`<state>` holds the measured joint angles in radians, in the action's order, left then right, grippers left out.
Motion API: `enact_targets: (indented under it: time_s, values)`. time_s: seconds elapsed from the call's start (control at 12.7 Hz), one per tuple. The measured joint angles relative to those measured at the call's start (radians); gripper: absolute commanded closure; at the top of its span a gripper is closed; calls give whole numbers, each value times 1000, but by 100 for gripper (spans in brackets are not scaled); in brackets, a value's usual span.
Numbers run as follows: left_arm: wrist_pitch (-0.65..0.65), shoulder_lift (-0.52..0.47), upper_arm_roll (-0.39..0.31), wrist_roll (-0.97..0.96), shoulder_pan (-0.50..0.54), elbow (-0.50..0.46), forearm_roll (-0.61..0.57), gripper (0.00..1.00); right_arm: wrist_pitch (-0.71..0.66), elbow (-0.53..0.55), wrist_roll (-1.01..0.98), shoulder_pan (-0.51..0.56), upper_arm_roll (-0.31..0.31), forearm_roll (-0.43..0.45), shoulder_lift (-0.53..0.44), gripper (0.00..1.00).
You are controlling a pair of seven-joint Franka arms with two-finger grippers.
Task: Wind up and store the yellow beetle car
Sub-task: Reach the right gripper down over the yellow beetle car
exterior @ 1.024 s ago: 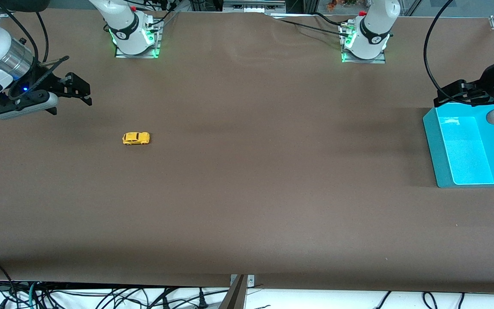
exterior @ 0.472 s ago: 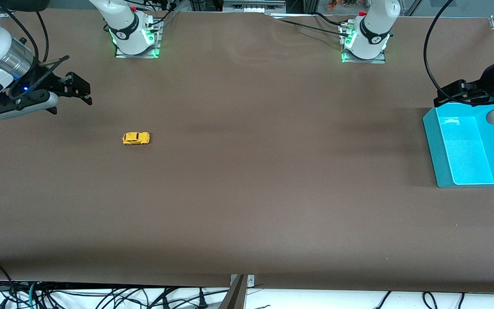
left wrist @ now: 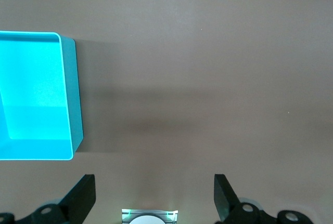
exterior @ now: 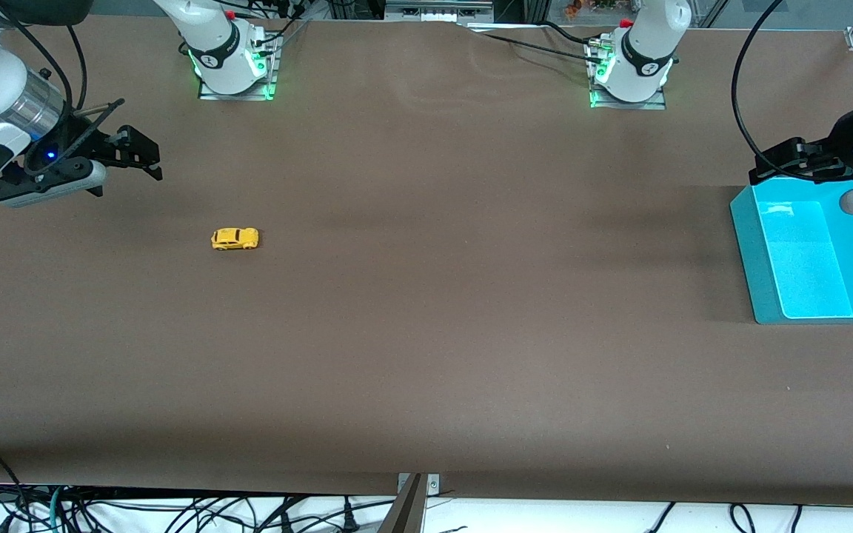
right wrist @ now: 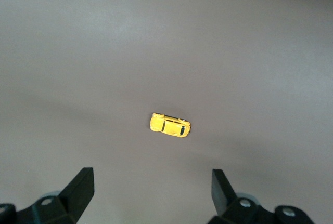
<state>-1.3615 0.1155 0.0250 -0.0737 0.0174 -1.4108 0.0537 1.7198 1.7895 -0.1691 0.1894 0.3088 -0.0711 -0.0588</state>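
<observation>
My right gripper [exterior: 126,159] hangs wide open over the counter [exterior: 426,296] near the yellow beetle car [exterior: 235,238]. My left gripper [exterior: 782,166], also wide, waits by the teal bin [exterior: 748,252].

A robotics lab is showing here — two white arm bases [exterior: 230,55] are glowing green where they are bolted along one edge of a brown-covered table [exterior: 434,333]. Loose black cables [exterior: 175,511] are trailing below the table's front edge — metal framing is standing past the bases.
</observation>
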Motion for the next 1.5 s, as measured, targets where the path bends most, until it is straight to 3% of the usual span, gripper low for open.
enact_targets:
  time_s: [0.71, 1.1, 1.5]
  values:
    - [0, 0, 0, 0, 0, 0, 0, 0, 220, 265, -18, 0, 0, 5, 9, 0]
    - [0, 0, 0, 0, 0, 0, 0, 0, 415, 437, -413, -1, 7, 6, 24, 0]
    - [0, 1, 0, 0, 0, -1, 0, 0, 618, 556, -951, -4, 22, 8, 76, 0]
